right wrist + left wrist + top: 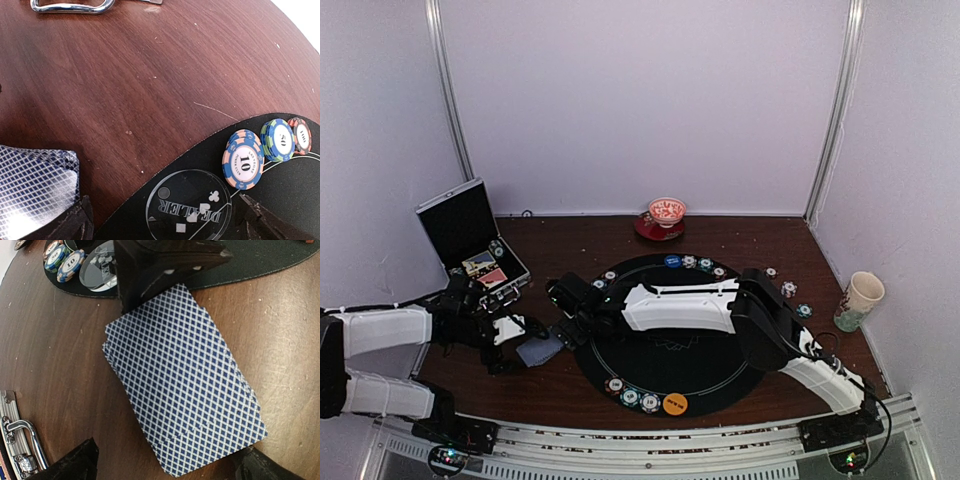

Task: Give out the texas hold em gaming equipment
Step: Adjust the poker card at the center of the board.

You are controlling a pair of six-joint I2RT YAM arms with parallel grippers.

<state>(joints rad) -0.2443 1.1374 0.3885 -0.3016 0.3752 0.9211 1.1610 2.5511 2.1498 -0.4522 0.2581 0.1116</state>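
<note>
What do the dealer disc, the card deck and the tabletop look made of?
Dealer disc: clear acrylic or glass, glossy; the mat shows through it.
Card deck: coated paper or plastic, thin stacked edges, printed lattice back.
Tabletop: wood or wood-look laminate, brown grain with scuffs.

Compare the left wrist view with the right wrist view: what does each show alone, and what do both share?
Left wrist only: the whole lattice-patterned back of the card deck, lying flat on the wooden table. Right wrist only: the readable DEALER lettering on the clear disc. Both: part of the deck, the clear disc, and the blue chip stack and green chip stack at the edge of the black mat.
</note>
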